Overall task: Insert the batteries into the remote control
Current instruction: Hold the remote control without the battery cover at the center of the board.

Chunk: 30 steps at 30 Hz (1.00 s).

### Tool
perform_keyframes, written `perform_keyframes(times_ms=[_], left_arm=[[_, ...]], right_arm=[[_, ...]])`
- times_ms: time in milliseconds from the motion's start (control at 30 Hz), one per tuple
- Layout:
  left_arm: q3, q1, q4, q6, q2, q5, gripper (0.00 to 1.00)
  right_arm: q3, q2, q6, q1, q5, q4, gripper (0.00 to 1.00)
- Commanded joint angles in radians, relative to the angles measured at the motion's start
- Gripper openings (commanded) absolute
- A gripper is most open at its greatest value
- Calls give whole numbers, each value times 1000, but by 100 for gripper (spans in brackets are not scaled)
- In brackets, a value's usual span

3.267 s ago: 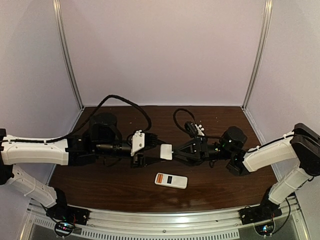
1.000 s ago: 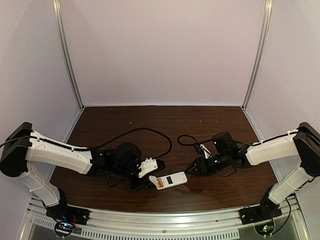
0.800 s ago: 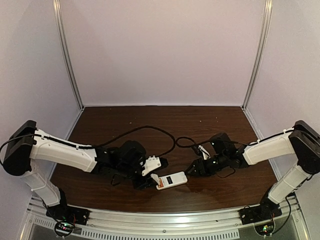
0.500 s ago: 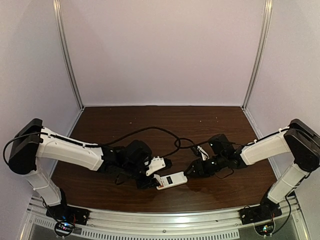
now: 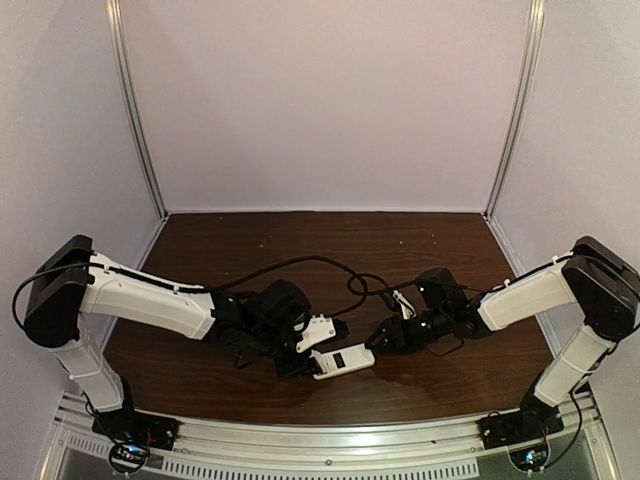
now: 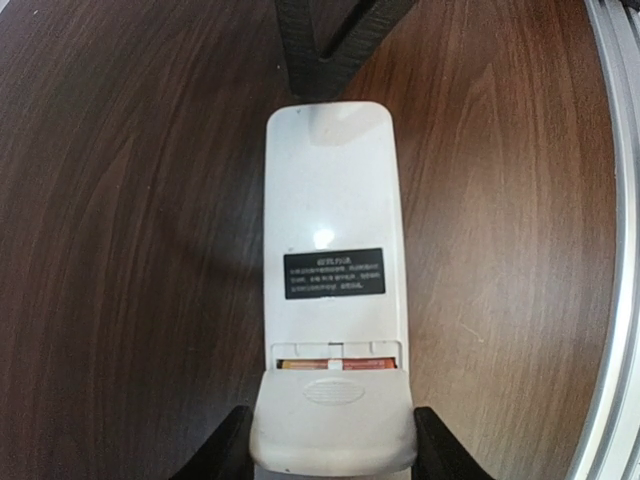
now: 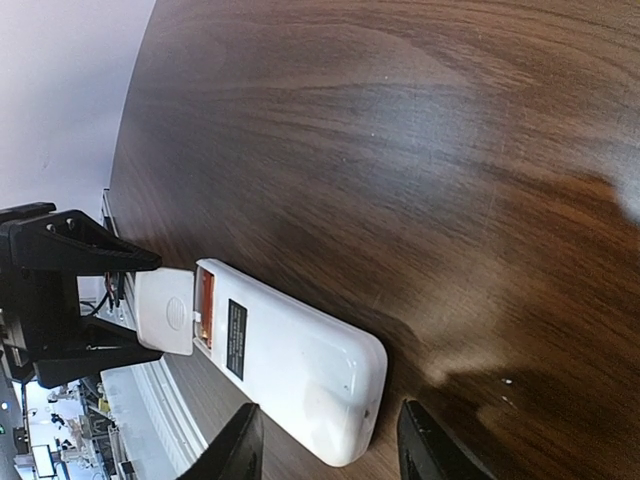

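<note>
The remote control [image 5: 345,360] lies back up on the brown table, a dark label [image 6: 334,272] on its white back [image 7: 290,360]. In its open slot lie two orange batteries [image 6: 338,364] [image 7: 206,300]. My left gripper [image 5: 300,364] [image 6: 331,440] is shut on the loose white cover [image 6: 331,395] [image 7: 165,312], which sits at the slot's edge and hides most of the compartment. At the remote's other end my right gripper [image 5: 380,340] [image 7: 328,410] stands open. Its fingers [image 7: 425,445] straddle that rounded end with a gap on one side.
An aluminium rail [image 5: 330,440] [image 6: 615,300] runs along the near table edge, close beside the remote. Black cables [image 5: 300,265] loop over the table behind both wrists. Pale walls with metal posts [image 5: 135,120] close in the back and sides.
My left gripper has carried the cover down to the remote's slot end. The right gripper has come down over the remote's other end, its jaws narrowing slightly. The remote has turned a little.
</note>
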Motion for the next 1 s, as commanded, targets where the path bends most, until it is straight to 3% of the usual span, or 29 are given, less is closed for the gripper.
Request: perform_keyframes(times_ms=[0,967], left_arm=[[31,-4,1,18,25,-4,20],[46,-4,27,32,67,10,20]], right_arm=[[-17,20,10,-2,-18,31,46],[-26,56,9,-2,-40,56,44]])
